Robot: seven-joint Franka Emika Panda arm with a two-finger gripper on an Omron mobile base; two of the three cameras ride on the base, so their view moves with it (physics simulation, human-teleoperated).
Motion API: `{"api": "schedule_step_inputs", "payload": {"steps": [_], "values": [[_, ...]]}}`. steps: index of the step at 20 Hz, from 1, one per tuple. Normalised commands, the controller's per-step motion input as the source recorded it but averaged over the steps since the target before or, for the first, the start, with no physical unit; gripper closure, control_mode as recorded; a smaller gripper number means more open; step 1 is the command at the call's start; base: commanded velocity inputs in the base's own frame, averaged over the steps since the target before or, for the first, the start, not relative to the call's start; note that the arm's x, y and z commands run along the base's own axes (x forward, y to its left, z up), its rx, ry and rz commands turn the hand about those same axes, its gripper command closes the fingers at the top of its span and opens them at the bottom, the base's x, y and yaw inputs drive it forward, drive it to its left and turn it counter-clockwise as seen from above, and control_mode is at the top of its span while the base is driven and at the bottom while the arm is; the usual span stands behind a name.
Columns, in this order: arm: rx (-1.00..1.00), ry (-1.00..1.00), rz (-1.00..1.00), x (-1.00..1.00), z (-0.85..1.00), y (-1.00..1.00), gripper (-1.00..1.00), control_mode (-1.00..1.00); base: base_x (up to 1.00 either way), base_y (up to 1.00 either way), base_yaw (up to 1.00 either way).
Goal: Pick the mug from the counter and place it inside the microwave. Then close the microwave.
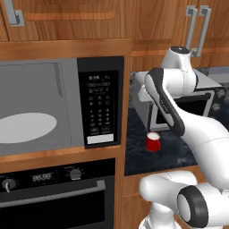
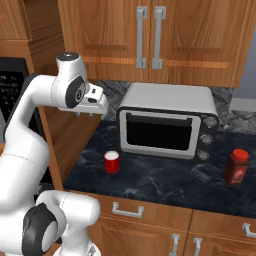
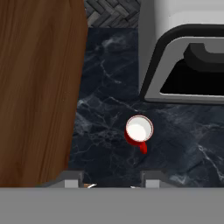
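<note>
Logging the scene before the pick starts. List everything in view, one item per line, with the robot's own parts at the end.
mug: one, red with white inside, upright on the counter in front of the toaster oven's left end.
counter: one, dark speckled stone, above wooden cabinets.
microwave: one, grey interior open to view, white turntable, black keypad panel, built in left of the counter.
toaster oven: one, silver, dark glass door, at the back of the counter.
jar: one, red, right end of the counter.
oven: one, black, knobs, below the microwave.
upper cabinets: wood, grey handles.
gripper: one, high above the mug, empty.
</note>
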Motion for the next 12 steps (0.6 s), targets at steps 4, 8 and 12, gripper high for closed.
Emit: {"api": "schedule_step_inputs", "payload": {"steps": [4,8,12], "values": [[0.0,0.0,0.0,-0.07,0.0,0.0,-1.0,-1.0,0.0,0.0,0.0],[0.0,0.0,0.0,-0.16,0.0,-0.03,-1.0,-1.0,0.0,0.0,0.0],[0.0,0.0,0.0,-0.3,-0.18,-0.25,-1.0,-1.0,0.0,0.0,0.0]]}}
